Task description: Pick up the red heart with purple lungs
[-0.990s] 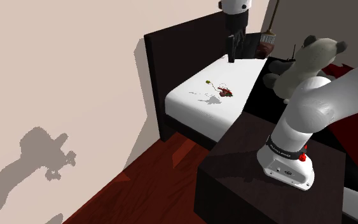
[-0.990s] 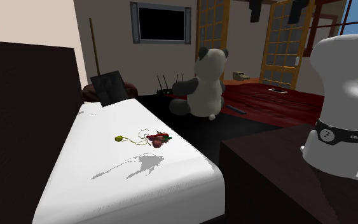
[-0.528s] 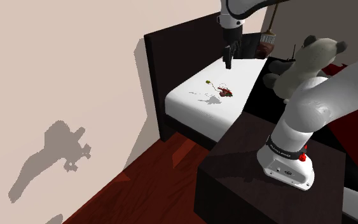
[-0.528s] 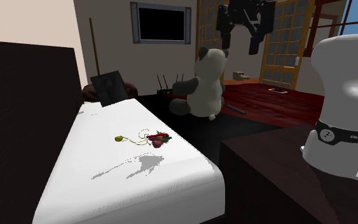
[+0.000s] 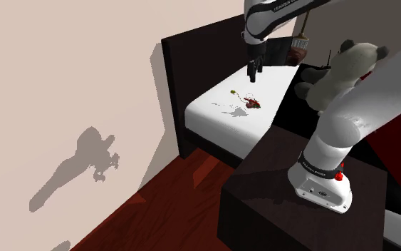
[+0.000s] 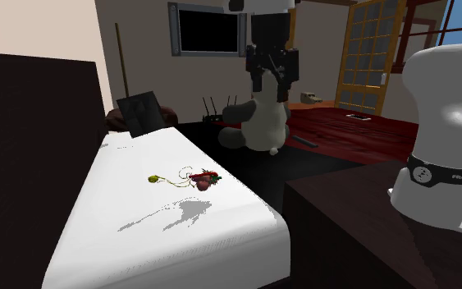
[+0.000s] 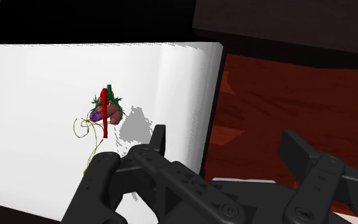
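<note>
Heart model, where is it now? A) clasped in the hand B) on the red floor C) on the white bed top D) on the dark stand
C: the heart model lies on the white bed top, and the open hand hangs apart from it.

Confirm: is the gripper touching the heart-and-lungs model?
Apart. In the wrist view the heart-and-lungs model lies ahead of the open gripper, with bare white bed top between it and the nearer finger.

Beige wall (image 5: 63, 71), red wood floor (image 5: 167, 203), dark headboard (image 5: 199, 53), wall TV (image 6: 208, 29), 2 glazed doors (image 6: 372, 57).
</note>
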`<state>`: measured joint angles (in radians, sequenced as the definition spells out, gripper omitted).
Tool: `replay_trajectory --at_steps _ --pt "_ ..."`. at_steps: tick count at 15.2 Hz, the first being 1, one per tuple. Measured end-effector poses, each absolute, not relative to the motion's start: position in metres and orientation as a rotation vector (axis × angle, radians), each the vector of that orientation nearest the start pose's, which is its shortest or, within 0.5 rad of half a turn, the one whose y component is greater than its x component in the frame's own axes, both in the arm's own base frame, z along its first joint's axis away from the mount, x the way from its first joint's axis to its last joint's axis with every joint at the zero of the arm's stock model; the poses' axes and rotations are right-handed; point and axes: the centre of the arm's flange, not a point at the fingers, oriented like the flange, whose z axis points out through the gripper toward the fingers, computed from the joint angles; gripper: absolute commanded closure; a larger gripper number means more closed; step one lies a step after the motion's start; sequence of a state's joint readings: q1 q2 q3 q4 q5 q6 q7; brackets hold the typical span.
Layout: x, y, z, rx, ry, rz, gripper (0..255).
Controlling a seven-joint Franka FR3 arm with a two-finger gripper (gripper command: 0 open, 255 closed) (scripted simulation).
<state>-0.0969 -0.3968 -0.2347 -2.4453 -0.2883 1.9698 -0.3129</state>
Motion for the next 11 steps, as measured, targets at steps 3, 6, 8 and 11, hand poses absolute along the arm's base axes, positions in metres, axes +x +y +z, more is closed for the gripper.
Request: replay_trajectory --at_steps 3,6,8,11 --pt "0.399 -0.183 0.409 -3.261 -0.209 0.216 0" --pt "0.418 -0.207 0.382 -3.258 -0.211 0.218 0" --pt "0.424 -0.226 0.364 -3.255 -0.212 0.220 0" --pt "0.440 -0.252 0.339 -3.252 -0.214 0.222 0"
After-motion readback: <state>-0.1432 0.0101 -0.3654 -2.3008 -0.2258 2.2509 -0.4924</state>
